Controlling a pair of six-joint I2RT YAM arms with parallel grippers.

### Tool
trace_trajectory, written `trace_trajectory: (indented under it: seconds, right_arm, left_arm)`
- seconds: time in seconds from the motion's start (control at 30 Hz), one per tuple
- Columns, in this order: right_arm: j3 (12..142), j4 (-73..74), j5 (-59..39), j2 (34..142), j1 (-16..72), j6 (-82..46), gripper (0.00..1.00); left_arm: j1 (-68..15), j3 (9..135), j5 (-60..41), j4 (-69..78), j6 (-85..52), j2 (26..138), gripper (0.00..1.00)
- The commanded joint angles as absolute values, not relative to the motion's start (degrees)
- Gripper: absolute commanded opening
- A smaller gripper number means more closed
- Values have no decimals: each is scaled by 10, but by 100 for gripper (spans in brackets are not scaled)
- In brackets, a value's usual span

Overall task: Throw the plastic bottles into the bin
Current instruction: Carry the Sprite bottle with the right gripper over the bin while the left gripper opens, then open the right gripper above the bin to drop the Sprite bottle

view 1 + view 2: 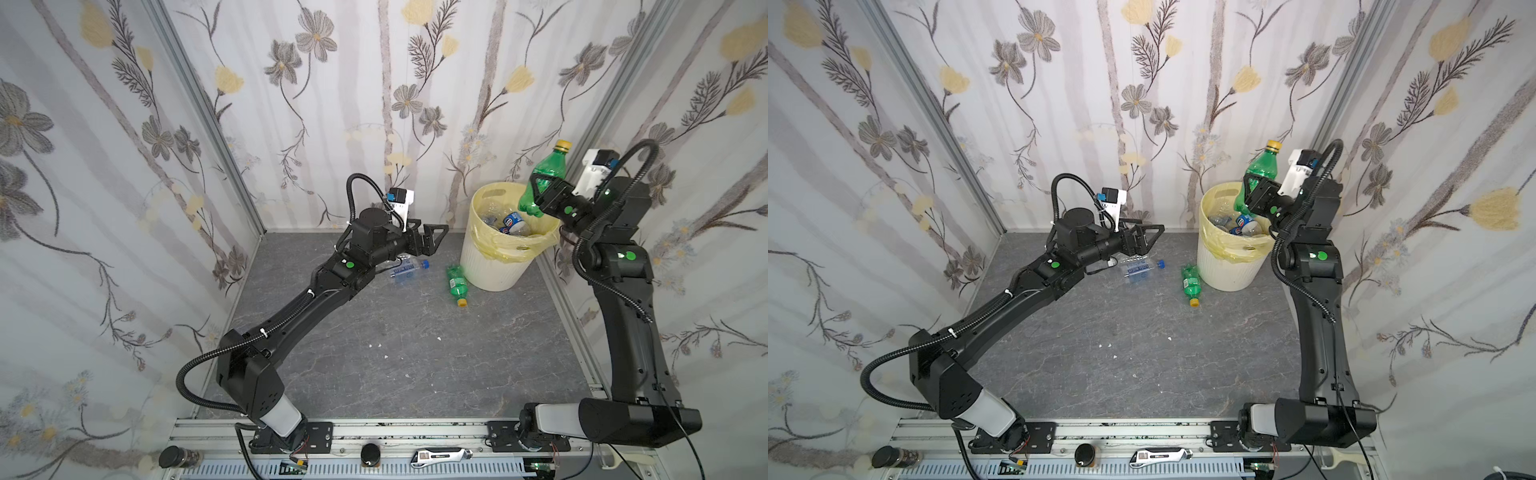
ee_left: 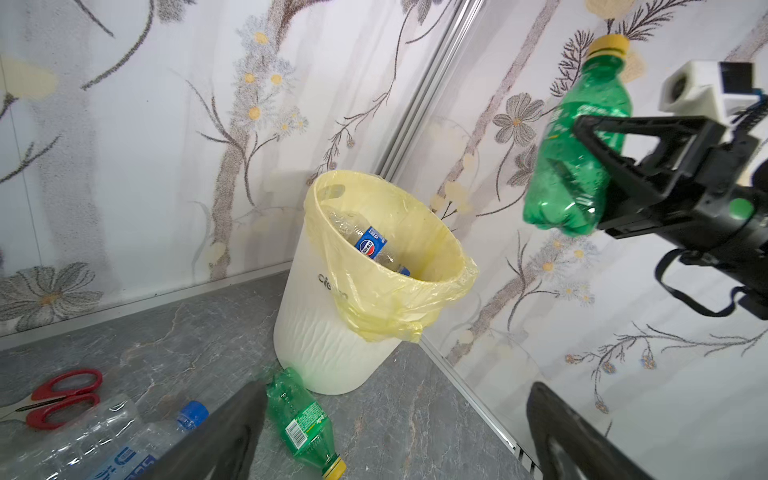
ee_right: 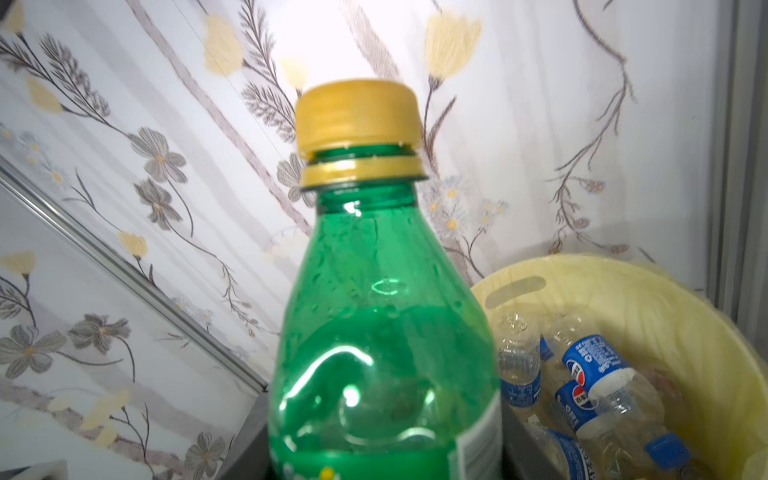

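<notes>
My right gripper (image 1: 537, 192) (image 1: 1251, 192) (image 2: 570, 145) (image 3: 386, 457) is opening around an upright green bottle (image 1: 547, 172) (image 1: 1262, 168) (image 2: 582, 124) (image 3: 374, 324) with a yellow cap, held above the near rim of the bin (image 1: 486, 266) (image 1: 1221, 270) (image 2: 316, 324) (image 3: 623, 270). Several clear blue-labelled bottles (image 1: 513, 222) (image 1: 1244, 224) (image 2: 374, 245) (image 3: 594, 374) lie inside. My left gripper (image 1: 434, 239) (image 1: 1150, 237) (image 2: 395, 449) is open and empty, left of the bin. On the floor lie a second green bottle (image 1: 457, 284) (image 1: 1191, 282) (image 2: 305, 424) and a clear blue-capped bottle (image 1: 407, 270) (image 1: 1140, 268) (image 2: 137, 449).
Red-handled scissors (image 2: 62, 399) lie on the grey floor beside another clear crushed bottle (image 2: 75, 436). Flowered walls close in the back and both sides, and the bin stands in the back right corner. A hand tool (image 1: 440, 457) and a dark jar (image 1: 178, 457) rest on the front rail.
</notes>
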State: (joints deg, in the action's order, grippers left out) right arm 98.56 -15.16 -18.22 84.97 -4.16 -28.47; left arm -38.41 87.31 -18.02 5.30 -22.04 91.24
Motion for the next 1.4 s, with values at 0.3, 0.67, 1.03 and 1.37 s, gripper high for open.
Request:
trace_trajectory:
  seconds: [0.3,0.67,1.03,1.37]
  right_arm:
    - [986,-119,-175,943,-89,-350,65]
    - [923,-86,-193,956,-109,-380,100]
    - [893,-70,-190,894,-102,-367,100]
    - [866,-114,-131,857,-22,-290,100]
  left_arm:
    - [-385,871,-175,64,-214,918,100]
    - [-383,848,-160,54,-191,914,100]
    - [-383,857,-172,54,-208,941,100]
    - [-369,836,-185,56,-275,954,100]
